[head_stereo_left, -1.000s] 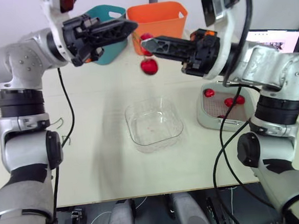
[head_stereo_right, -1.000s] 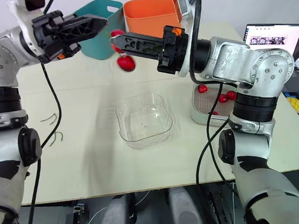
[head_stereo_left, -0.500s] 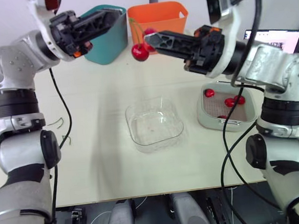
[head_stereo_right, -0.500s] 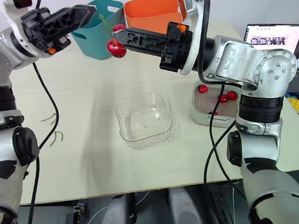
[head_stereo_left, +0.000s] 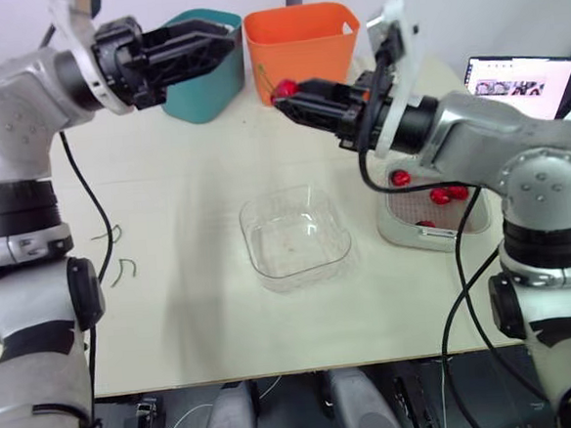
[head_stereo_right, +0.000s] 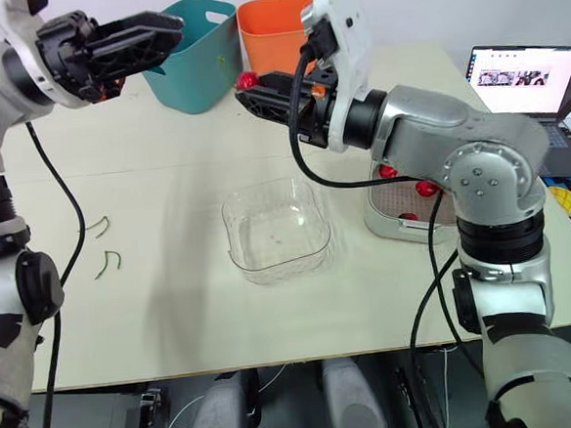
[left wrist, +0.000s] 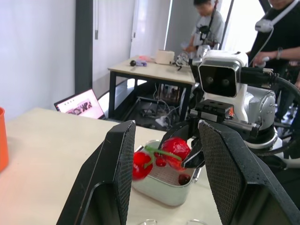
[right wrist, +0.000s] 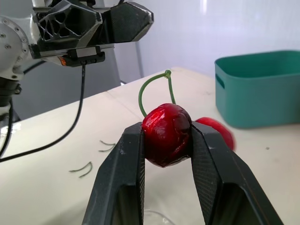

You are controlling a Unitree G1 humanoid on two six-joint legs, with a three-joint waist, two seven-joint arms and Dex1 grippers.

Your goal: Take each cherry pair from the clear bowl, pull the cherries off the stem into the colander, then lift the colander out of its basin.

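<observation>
My right gripper is shut on one red cherry of a cherry pair, held in the air in front of the orange bin. The green stem arches up from it, and the second cherry shows just behind the fingers. My left gripper is open and empty, up at the left and a short way apart from the pair. The clear bowl sits empty mid-table. To its right, the colander sits in its pale basin with several loose cherries inside.
A teal bin and an orange bin stand at the back of the table. A laptop lies at the far right. Loose green stems lie on the table at the left. People stand at a far desk.
My right wrist has rolled over and the cherry pair no longer dangles below its fingers. My left gripper has drawn back to the left, away from the pair.
</observation>
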